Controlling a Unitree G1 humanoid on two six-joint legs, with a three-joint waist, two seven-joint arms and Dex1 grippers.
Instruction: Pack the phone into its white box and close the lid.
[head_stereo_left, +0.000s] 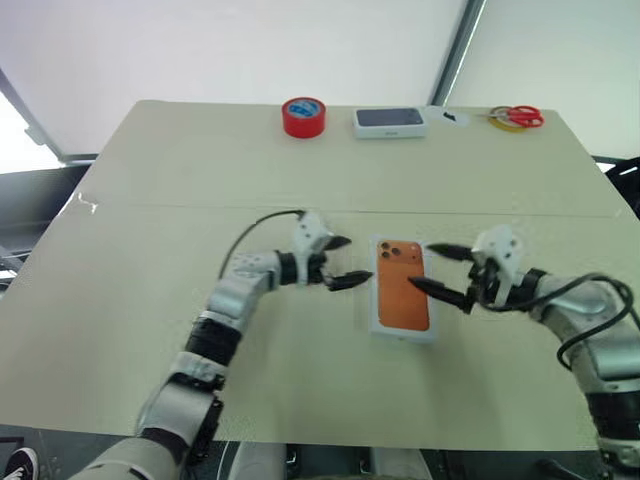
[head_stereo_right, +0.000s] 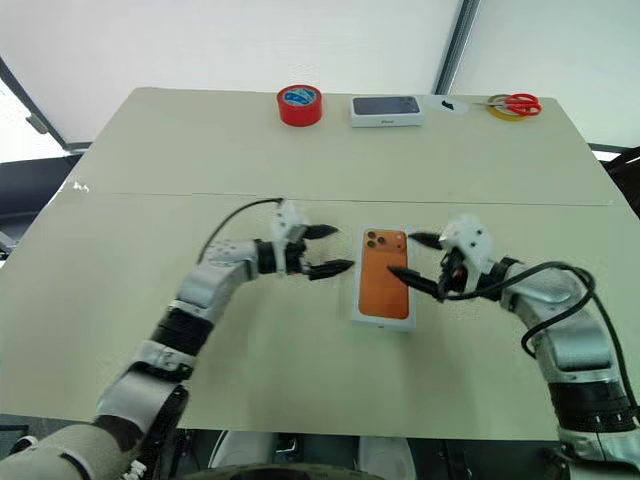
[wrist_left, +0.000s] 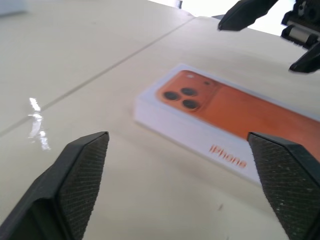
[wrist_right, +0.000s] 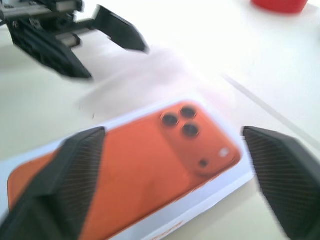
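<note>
The closed white box (head_stereo_left: 402, 292) lies on the surface (head_stereo_left: 150, 290) well back from the front edge, midway between the two arms. Its lid (wrist_left: 210, 117) is on, printed with an orange phone picture that has three dark lenses in one corner, and orange lettering runs along one white side wall. Its long axis runs away from the robot, slightly skewed, with the lens end at the far side.

The left end effector (head_stereo_left: 336, 262) sits just left of the box, fingers spread wide and holding nothing, pointing right toward it. The right end effector (head_stereo_left: 440, 268) sits at the box's right edge, also wide open and empty, pointing left; its near fingertip lies over the lid's right margin, though I cannot tell whether it touches.

Along the far edge stand a red tape roll (head_stereo_left: 304, 116), a white box with a dark top (head_stereo_left: 389, 121), and red-handled scissors (head_stereo_left: 518, 117) beside a yellow ring.
</note>
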